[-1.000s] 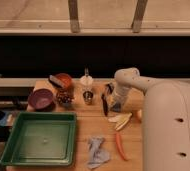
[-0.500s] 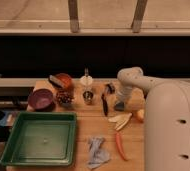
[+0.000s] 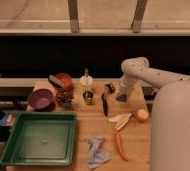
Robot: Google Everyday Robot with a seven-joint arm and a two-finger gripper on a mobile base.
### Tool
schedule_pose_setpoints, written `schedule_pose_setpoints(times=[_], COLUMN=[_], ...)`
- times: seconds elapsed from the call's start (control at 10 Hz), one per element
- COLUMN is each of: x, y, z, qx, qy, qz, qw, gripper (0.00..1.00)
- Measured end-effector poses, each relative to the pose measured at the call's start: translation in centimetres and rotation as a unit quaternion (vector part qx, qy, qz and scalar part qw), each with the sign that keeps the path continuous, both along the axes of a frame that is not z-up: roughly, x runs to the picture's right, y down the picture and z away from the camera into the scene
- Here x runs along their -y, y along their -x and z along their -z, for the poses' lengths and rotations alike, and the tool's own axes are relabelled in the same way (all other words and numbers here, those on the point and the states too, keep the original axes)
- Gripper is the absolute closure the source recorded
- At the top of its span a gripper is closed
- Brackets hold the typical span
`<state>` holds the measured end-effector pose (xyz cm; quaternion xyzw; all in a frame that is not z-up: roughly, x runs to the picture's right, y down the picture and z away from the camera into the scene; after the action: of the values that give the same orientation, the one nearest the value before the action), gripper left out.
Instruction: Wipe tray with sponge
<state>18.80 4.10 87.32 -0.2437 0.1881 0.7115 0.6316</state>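
The sponge should be light and soft. It will squash under a firm pinch and spring back, and it tends to drag rather than slide. You'd best take it across its short sides, low on the block, so that a flat face is left free to press down. The tray [image 3: 8,150] sits at the lower left of the frame on the tabletop [image 3: 138,145]. It looks like rigid plastic, smooth and light, so hard wiping may shove it about. Press gently and work away from the raised rim.

Your claw [image 3: 121,95] is at the upper right of the tabletop. It is raised above the surface, just right of a dark utensil [image 3: 104,104] and well apart from the tray. It is clenched. A small dark, bluish patch shows at its tip, and I judge that to be the sponge [image 3: 122,97]. I cannot tell for sure that it is the sponge, nor whether it is truly gripped. Check that before you carry anything across.
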Motion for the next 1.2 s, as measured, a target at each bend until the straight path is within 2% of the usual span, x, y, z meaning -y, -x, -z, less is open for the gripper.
schedule_pose_setpoints(times=[0.2,0.3,0.4,0.5,0.6,1.2], x=[1.3,1.7,1.6,1.6,1.5,1.4], y=[3.8,7.2,10.7,12.7,13.6,13.3], z=[0.6,1.4,2.6,3.3,3.7,3.7], qx=[0.047,0.086,0.125,0.145,0.155,0.154], qy=[-0.011,-0.016,-0.017,-0.018,-0.018,-0.018], qz=[0.025,0.050,0.075,0.087,0.093,0.093], qw=[0.9985,0.9949,0.9891,0.9855,0.9834,0.9836], gripper=[1.00,1.00,1.00,1.00,1.00,1.00])
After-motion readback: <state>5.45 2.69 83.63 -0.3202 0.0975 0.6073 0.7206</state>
